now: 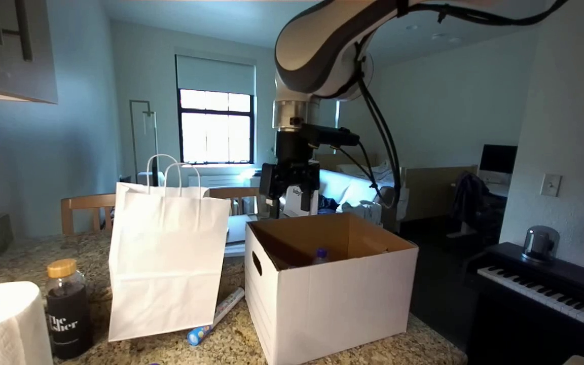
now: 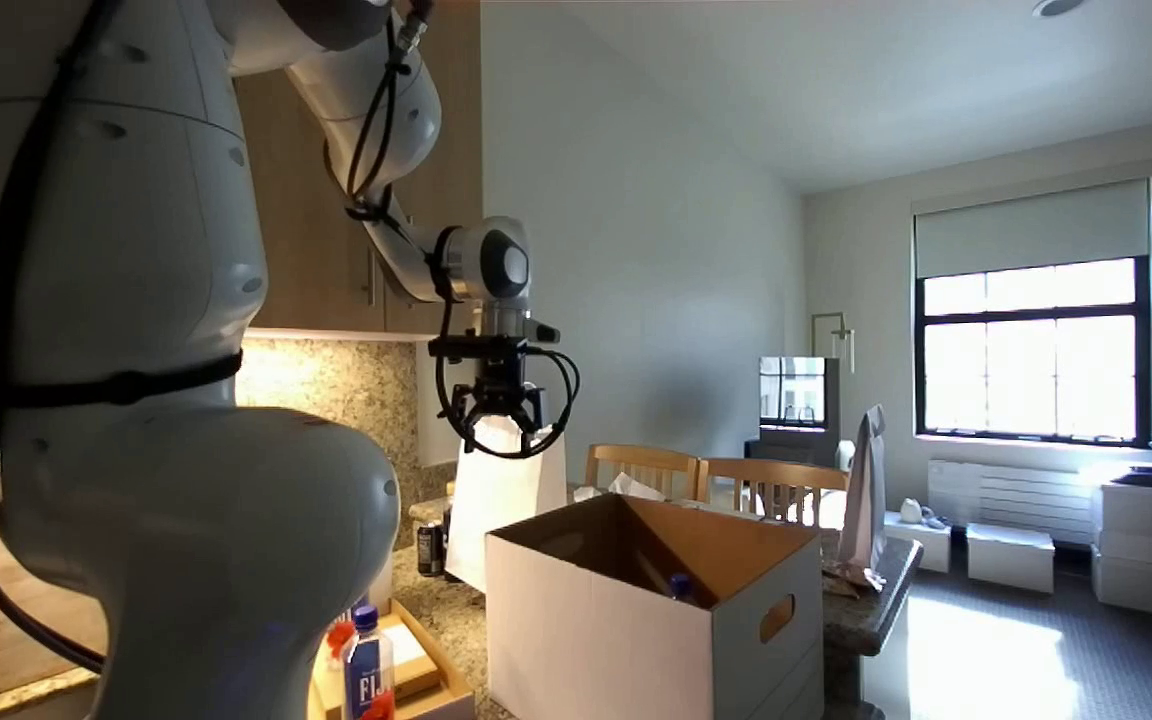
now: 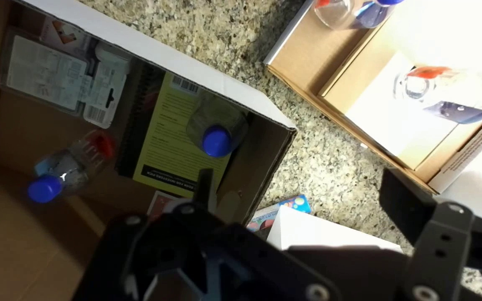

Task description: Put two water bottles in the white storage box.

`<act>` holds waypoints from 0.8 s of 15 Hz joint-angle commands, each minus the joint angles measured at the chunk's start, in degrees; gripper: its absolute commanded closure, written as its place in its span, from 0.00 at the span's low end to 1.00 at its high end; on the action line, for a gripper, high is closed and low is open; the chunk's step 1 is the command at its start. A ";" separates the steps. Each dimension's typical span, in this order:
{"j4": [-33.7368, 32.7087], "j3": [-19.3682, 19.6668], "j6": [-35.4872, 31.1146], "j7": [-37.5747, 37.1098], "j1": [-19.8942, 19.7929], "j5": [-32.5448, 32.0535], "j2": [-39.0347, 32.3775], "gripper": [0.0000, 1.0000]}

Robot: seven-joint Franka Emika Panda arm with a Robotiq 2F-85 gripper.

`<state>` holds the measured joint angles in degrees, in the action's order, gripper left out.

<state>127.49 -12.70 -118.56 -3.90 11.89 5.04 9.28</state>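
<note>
Sitting in white box [image 1: 348, 299]: two bottles [image 3: 217, 140] [image 3: 71, 167]; tray [image 3: 308, 54], two.

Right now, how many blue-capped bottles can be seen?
4: one bottle and a second bottle inside the white storage box; a third bottle and a fourth bottle in the cardboard tray. Others may be hidden.

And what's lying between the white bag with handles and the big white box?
A long, thin packet with a blue end, on the counter, seen in an exterior view.
</note>
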 commanded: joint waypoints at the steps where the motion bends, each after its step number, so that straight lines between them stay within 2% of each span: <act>1: 0.67 -2.00 -3.49 -0.60 1.97 -0.42 -2.66 0.00; 7: 2.73 -4.50 -4.87 1.10 4.65 -3.08 -4.78 0.00; 12: 5.96 -5.36 -7.42 6.08 5.89 -2.55 -8.30 0.00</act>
<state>130.76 -17.67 -122.62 -1.46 17.11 2.74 2.28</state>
